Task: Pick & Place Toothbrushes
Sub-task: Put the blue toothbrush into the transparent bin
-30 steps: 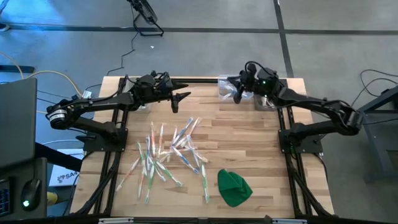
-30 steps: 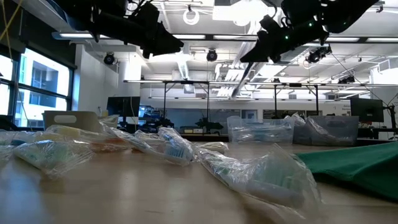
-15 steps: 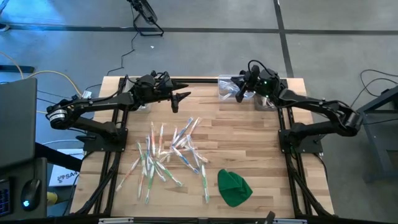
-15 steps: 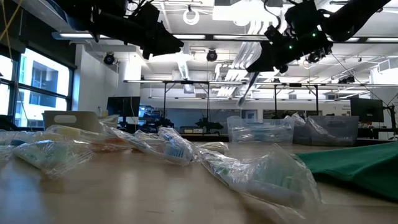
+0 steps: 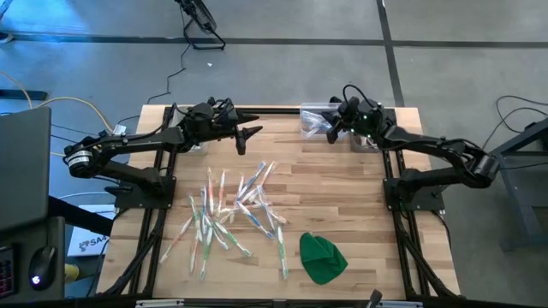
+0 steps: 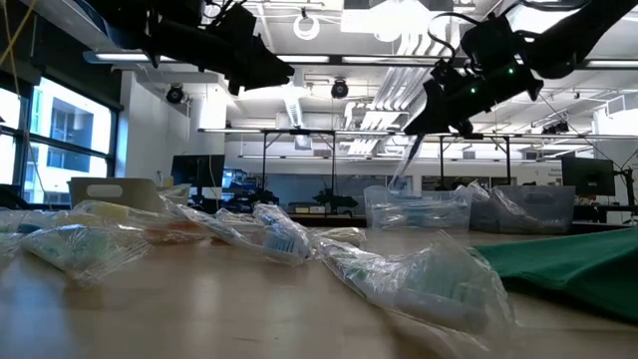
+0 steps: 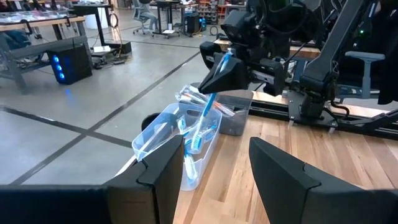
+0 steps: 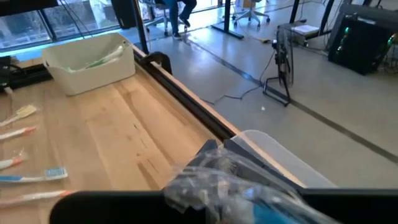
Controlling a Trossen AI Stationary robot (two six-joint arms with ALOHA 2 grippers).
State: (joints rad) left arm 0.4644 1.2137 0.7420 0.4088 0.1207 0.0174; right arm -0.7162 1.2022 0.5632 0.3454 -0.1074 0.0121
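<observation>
Since the earlier frames the right gripper (image 6: 424, 124) has sunk toward the clear bin (image 7: 186, 140) | left gripper (image 5: 248, 134) waits, fingers apart, beside the loose toothbrushes (image 5: 231, 210) | right fingers clamp a blue toothbrush (image 7: 208, 112), long axis near-vertical, tip just above the bin | right arm reaches across the far edge, wrist pitched down.

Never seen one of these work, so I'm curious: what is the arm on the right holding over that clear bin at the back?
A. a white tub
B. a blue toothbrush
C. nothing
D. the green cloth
B. The right gripper is shut on a blue toothbrush that hangs down into the clear bin.
</observation>
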